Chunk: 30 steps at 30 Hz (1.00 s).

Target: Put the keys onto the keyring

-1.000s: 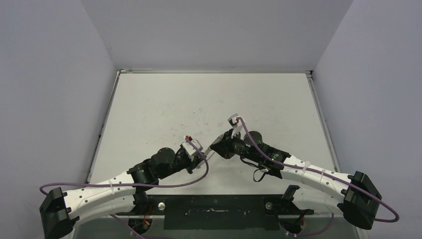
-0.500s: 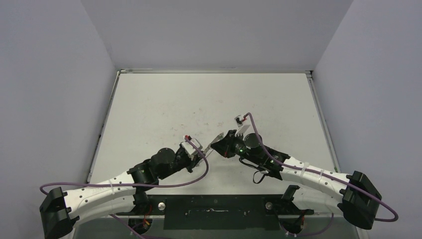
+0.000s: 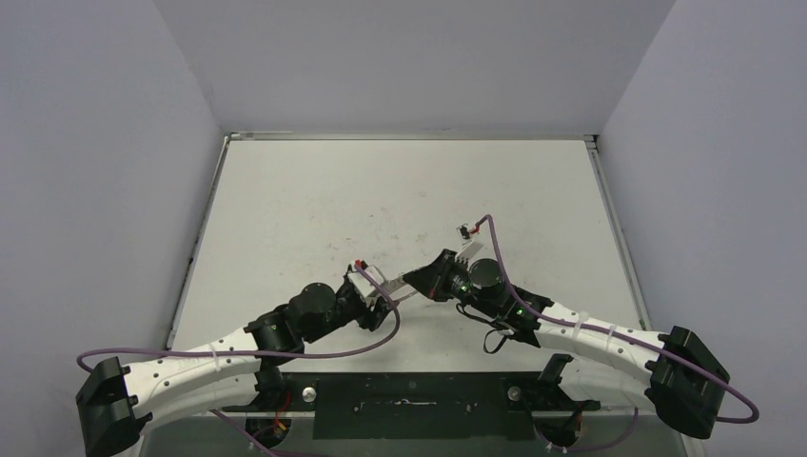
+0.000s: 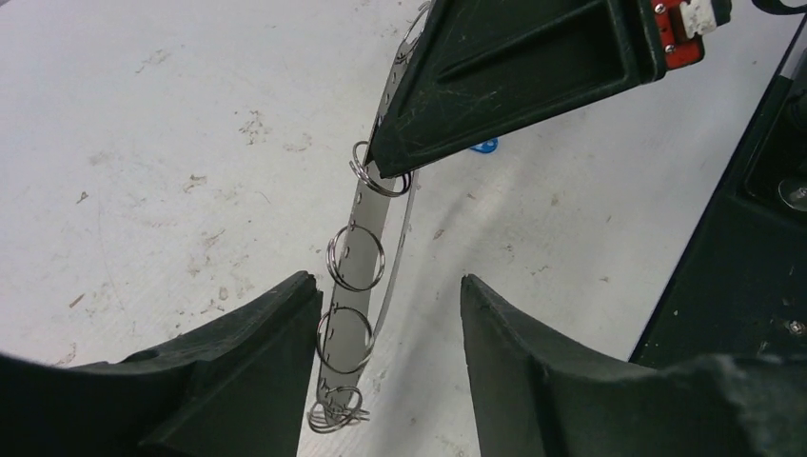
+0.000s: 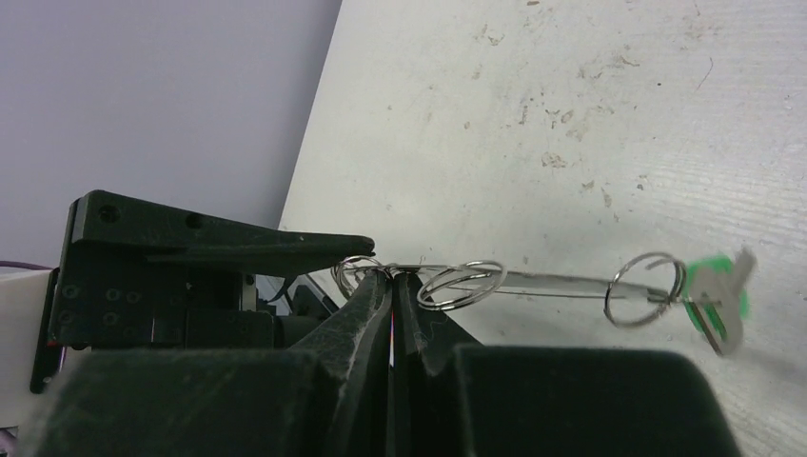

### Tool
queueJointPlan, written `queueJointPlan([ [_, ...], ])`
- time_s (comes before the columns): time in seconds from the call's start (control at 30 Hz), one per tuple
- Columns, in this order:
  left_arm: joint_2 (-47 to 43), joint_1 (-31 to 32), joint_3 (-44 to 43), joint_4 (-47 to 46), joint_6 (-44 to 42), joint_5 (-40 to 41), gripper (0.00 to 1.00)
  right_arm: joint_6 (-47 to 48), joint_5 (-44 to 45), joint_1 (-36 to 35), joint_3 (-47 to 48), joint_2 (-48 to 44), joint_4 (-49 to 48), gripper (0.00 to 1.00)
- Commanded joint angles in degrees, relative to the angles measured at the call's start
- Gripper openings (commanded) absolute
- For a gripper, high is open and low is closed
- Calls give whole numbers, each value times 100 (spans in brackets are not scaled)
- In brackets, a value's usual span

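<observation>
The keyring [image 4: 401, 221] is a flat metal strip with a thin bar alongside, carrying several small split rings [image 4: 356, 257]. My right gripper [image 5: 392, 271] is shut on the strip near one end, and its black fingertip [image 4: 381, 169] shows in the left wrist view. A green key [image 5: 718, 297] hangs from a split ring at the strip's far end. A blue key [image 4: 485, 145] peeks out behind the right finger; I cannot tell if it lies on the table. My left gripper [image 4: 385, 281] is open, its fingers either side of the strip, which runs close to the left one. In the top view both grippers [image 3: 398, 286] meet mid-table.
The white table [image 3: 400, 181] is scuffed, with grey walls on three sides. Purple cables [image 3: 362, 347] loop off both arms. A black base plate [image 3: 409, 405] lies along the near edge between the arm bases.
My left gripper has opened off the keyring strip. The right wrist has turned and shifted slightly right, still shut on the strip.
</observation>
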State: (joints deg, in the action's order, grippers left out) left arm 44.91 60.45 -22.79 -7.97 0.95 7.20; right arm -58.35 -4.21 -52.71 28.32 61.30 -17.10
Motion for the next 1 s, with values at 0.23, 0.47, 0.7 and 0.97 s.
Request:
queueJointPlan([
  [0.23, -287, -34, -503, 262, 919, -406, 55, 910, 28, -29, 193, -232, 256, 0],
  [0.47, -62, -496, -1076, 730, 2027, -716, 59, 1176, 42, -29, 309, -274, 646, 0],
  [0.7, 584, -1313, -1404, 1019, 2882, -2011, 60, 1252, -46, -38, 341, -366, 673, 0],
  [0.97, 1135, -1469, -1348, 395, 3323, -2538, 56, 1293, -193, -82, 468, -360, 730, 0],
])
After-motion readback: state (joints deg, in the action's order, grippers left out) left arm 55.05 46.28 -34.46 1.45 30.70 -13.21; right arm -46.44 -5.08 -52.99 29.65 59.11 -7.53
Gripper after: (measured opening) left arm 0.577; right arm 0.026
